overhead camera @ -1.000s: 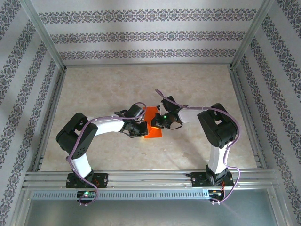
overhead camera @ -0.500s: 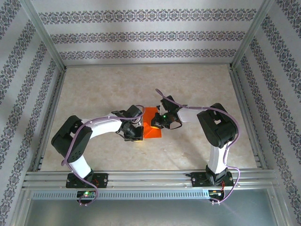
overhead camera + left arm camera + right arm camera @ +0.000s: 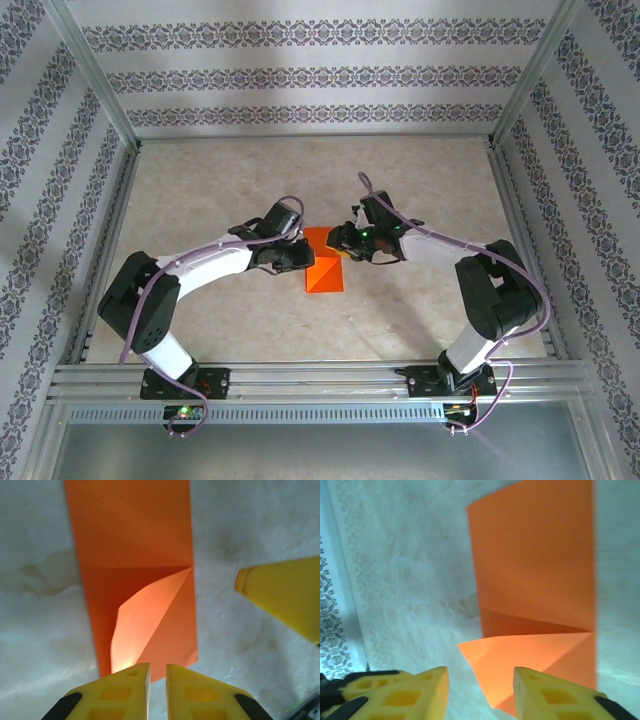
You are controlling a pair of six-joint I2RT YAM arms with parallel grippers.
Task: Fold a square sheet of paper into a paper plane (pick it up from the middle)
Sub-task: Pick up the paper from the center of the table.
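The sheet of paper (image 3: 323, 272) lies flat on the pale marbled surface (image 3: 200, 190), about midway between the left arm (image 3: 215, 265) and the right arm (image 3: 440, 250). It is plain bright orange and folded into a narrow oblong. At one end a corner is turned over into a triangular flap (image 3: 145, 625) that looks paler than the rest. The flap does not lie flat: its free edge curls up off the layer below and throws a dark shadow there.

In the left wrist view the left fingers (image 3: 120, 692) sit at the near end of the oblong (image 3: 132, 540), right where the flap ends. They are almost together, with only a thin slit between them, and nothing shows pinched in that slit. Whether their tips touch the paper cannot be told. To the right, over bare surface and clear of the paper's edge, one yellow tip of the right fingers (image 3: 282, 597) pokes in.

In the right wrist view the right fingers (image 3: 407, 692) stand well apart and grip nothing. The pointed end of the flap (image 3: 530, 655) reaches toward the gap between them, and the rest of the oblong (image 3: 535, 555) stretches away beyond.
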